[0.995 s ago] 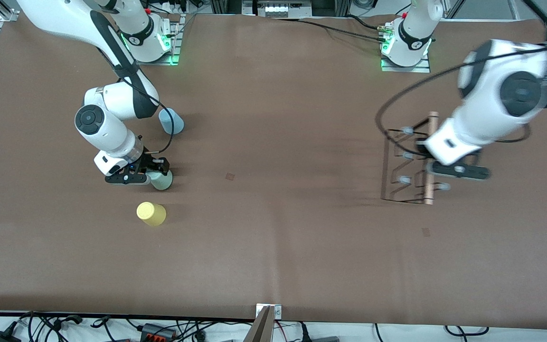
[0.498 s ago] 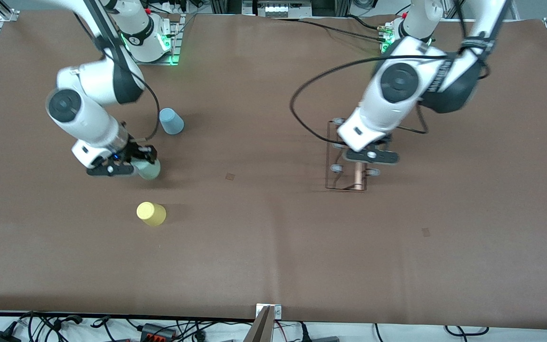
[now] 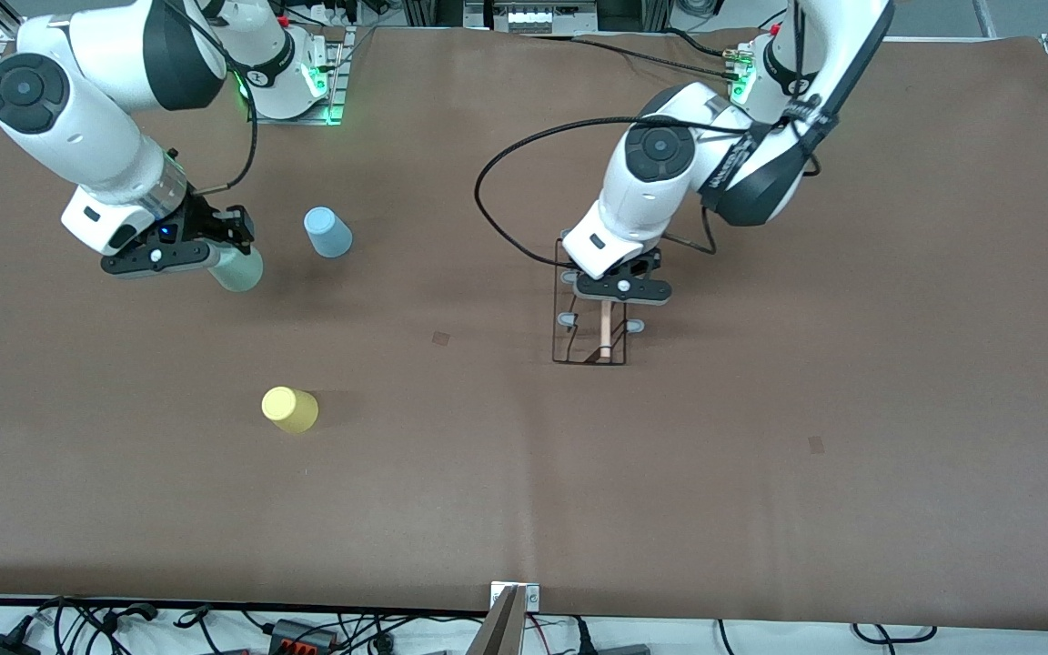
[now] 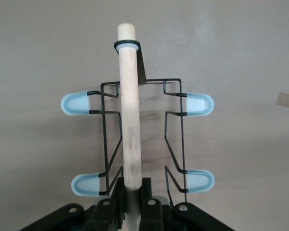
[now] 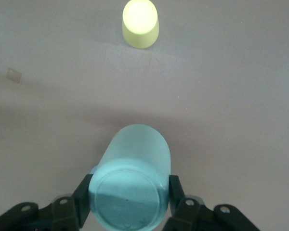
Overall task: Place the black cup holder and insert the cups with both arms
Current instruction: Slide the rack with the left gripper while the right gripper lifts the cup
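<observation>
My left gripper (image 3: 619,300) sits just right of frame center, clamped tight on the wooden rod handle (image 4: 129,110) of the black cup holder (image 3: 589,332), which hangs below it; whether its base touches the brown table (image 3: 760,473) I can't quite tell. My right gripper (image 3: 206,250), upper left of the frame, is closed around the grey-green cup (image 5: 131,185), lifted. The blue cup (image 3: 327,232) stands upside down beside it, the yellow cup (image 3: 289,409) lower down.
</observation>
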`<state>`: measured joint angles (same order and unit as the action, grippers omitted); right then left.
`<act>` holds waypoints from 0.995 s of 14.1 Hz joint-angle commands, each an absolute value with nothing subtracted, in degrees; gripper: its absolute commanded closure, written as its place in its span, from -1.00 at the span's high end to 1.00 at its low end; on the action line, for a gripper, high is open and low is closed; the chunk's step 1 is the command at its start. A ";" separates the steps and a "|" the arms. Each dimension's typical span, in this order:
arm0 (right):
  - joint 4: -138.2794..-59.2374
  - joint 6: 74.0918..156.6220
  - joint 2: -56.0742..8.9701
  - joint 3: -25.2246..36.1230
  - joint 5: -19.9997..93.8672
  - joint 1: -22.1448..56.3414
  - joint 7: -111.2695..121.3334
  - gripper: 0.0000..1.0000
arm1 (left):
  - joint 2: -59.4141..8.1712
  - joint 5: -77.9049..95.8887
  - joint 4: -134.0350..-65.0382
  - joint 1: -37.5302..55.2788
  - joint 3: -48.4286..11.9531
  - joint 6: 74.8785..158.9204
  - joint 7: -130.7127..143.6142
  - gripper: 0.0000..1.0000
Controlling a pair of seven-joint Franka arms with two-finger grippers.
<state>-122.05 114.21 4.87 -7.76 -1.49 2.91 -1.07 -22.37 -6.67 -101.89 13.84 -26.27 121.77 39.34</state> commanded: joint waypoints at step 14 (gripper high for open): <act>-121.91 113.90 5.01 -13.60 4.74 5.36 -17.18 -0.76 | -21.28 -12.48 -99.06 14.60 -26.19 112.88 39.58 1.00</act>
